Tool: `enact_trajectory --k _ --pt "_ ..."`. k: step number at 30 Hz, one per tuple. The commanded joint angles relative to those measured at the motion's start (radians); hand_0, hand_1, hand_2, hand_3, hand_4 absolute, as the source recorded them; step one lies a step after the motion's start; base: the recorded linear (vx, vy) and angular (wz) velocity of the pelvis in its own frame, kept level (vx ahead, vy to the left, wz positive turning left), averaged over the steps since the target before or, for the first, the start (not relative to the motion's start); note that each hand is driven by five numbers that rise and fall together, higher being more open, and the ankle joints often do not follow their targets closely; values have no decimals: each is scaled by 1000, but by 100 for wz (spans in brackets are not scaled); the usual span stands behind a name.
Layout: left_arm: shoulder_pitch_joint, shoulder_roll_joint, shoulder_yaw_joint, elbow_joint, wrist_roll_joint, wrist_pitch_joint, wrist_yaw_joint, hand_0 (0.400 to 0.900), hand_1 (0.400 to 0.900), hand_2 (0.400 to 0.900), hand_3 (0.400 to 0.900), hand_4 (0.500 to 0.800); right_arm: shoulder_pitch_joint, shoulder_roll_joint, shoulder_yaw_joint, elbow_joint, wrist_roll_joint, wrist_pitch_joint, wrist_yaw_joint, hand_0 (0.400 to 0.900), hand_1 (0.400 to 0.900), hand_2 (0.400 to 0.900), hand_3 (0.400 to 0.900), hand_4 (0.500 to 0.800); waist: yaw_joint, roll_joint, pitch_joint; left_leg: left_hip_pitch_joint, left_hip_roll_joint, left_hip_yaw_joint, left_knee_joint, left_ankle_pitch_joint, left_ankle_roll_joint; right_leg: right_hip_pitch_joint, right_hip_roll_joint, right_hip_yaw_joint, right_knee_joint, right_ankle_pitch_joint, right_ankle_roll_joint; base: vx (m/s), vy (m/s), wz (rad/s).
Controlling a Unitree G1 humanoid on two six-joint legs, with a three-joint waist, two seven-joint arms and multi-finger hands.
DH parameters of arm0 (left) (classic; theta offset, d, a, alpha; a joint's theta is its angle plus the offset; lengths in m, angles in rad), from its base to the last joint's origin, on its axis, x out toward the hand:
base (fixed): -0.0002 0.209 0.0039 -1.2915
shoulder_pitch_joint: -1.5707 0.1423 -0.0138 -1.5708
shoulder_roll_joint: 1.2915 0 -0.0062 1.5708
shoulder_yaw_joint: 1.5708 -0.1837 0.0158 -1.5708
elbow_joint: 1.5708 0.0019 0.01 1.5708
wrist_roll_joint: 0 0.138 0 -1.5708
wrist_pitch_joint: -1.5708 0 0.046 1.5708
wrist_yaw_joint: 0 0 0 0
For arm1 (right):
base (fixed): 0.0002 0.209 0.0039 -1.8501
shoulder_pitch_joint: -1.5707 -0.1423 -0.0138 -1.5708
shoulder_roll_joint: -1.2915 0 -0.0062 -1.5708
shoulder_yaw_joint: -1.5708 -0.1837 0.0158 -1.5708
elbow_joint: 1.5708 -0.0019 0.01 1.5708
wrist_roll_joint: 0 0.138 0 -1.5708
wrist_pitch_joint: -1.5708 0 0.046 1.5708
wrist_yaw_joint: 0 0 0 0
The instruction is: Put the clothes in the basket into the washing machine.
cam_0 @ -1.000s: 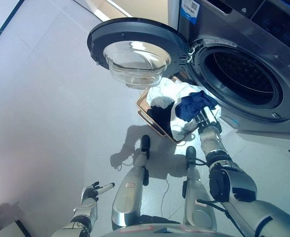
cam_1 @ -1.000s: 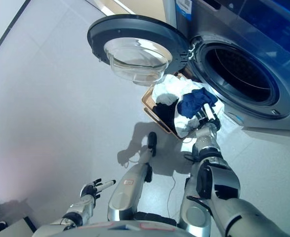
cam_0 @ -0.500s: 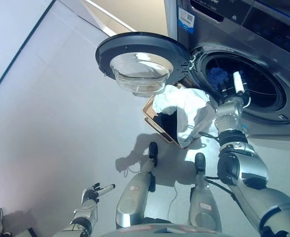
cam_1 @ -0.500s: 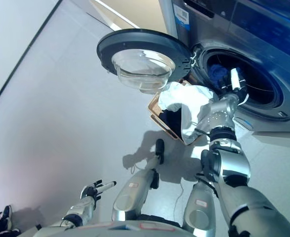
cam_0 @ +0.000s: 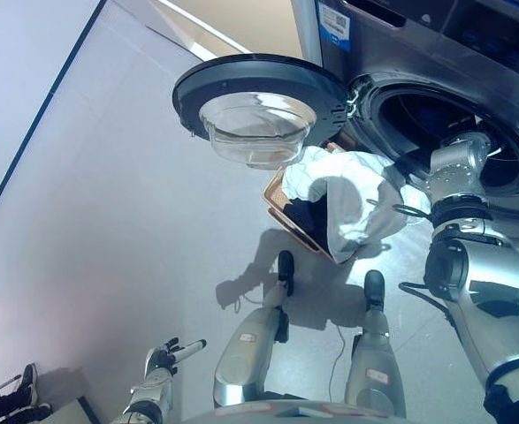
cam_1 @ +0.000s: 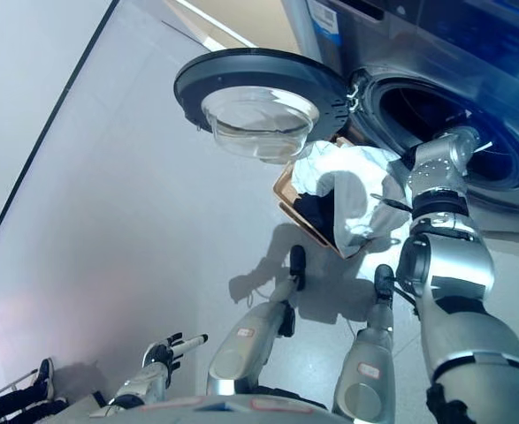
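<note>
The right arm reaches into the washing machine (cam_0: 471, 132) drum at 2 o'clock, its hand hidden inside, so its grip cannot be told. White clothes (cam_0: 352, 190) drape over the basket (cam_0: 281, 199) below the open door (cam_0: 259, 93). The left hand (cam_0: 162, 358) hangs at 7 o'clock, fingers relaxed.

I see a washing machine (cam_0: 471, 53) at the upper right with a smooth, shiny grey metal front. Its open door (cam_0: 261, 99) has a dark plastic ring and a clear, glossy glass bowl. The basket (cam_0: 287, 212) in the middle looks like brown wood. Soft white cloth (cam_0: 352, 190) hangs over it. The floor (cam_0: 109, 221) is smooth and a bit shiny.
</note>
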Motion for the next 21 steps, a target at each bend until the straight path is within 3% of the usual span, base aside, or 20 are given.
enact_trajectory --k 1,14,21 --pt "13 -15 -28 49 -7 -4 22 900 900 900 900 800 -169 -35 107 -16 0 -41 37 900 900 900 900 800 0 87 -20 -44 15 -53 -2 -110 -8 80 52 -60 2 -78 -84 89 38 -12" --pt "16 -29 -16 46 -2 0 18 900 900 900 900 800 -66 20 71 6 0 -17 74 900 900 900 900 800 -13 79 -53 -26 10 -53 -2 -109 -11 86 52 -39 2 -78 -82 34 31 -6" --pt "2 -33 -19 54 3 1 9 900 900 900 900 800 80 34 65 60 -53 36 105 900 900 900 900 800 -21 51 -74 4 4 -53 -2 -110 -11 103 52 -38 2 -86 -87 -8 3 0"
